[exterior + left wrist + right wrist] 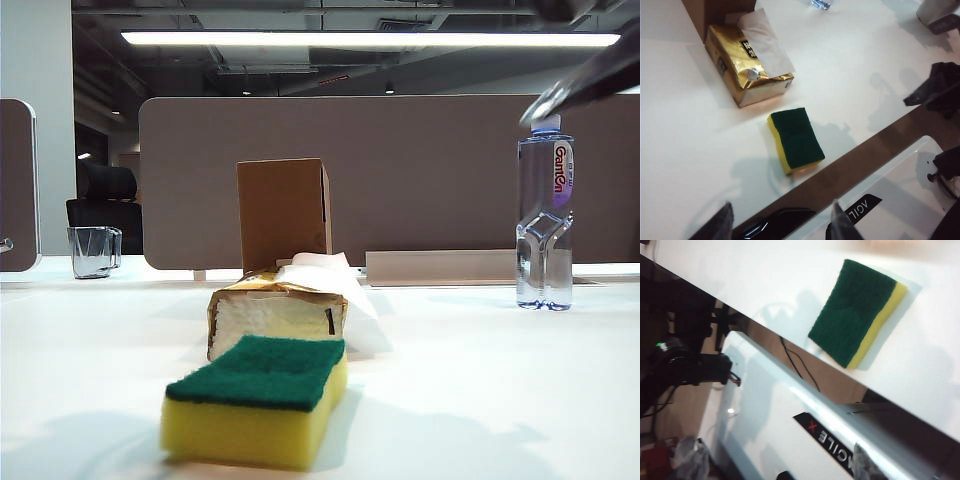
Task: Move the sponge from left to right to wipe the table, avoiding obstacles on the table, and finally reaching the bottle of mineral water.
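Nearest the exterior camera, the sponge [258,400] is lying free on the table [480,400], long axis pointing toward the tissue pack [277,315]. Left gripper [782,222] is hovering nearer, half-open, empty; right gripper [862,465] too cropped to tell.

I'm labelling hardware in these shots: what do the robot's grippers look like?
Only tips show. The left gripper has two dark, tapered fingers. The right gripper shows two blurred grey fingers; in the exterior view a dark, glossy part of it crosses above the bottle. No cables visible on them.

Red "Gamen" lettering on bottle label [561,172], "AGILE X" on robot base [832,442]
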Robot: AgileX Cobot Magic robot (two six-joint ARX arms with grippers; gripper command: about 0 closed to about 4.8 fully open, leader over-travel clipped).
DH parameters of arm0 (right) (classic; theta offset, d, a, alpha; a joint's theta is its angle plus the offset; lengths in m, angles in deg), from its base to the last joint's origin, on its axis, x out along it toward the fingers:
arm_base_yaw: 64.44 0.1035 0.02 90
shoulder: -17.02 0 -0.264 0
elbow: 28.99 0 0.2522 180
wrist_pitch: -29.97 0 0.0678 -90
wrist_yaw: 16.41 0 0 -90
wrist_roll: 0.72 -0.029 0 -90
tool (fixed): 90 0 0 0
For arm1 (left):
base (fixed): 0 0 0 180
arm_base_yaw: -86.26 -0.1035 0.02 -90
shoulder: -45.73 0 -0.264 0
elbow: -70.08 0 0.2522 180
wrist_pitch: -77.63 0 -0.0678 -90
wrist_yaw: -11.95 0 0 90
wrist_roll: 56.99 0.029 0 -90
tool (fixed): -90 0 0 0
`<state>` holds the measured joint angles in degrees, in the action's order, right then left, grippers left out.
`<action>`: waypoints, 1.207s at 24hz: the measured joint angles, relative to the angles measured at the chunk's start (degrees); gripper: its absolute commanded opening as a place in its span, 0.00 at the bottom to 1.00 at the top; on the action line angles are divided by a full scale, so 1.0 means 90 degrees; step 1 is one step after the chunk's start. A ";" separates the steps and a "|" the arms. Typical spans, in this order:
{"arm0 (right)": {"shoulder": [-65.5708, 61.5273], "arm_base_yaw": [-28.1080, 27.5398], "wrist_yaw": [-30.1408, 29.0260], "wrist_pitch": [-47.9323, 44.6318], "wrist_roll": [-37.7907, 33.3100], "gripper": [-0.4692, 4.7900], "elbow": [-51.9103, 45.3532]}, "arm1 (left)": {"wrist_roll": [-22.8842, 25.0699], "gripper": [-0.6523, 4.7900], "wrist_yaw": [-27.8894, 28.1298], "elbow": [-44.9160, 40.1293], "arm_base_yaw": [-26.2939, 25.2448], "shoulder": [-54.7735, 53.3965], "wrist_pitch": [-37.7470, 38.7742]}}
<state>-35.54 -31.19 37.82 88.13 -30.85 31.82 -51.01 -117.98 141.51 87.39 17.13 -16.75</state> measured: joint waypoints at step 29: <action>-0.3453 0.0962 0.0580 -0.2429 -0.0367 0.80 -0.0027 | 0.0078 0.58 -0.0413 0.0000 0.0000 0.0163 0.0187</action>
<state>-66.62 -22.53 43.04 66.28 -34.15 31.58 -50.31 -121.69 141.51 87.39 18.60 -15.07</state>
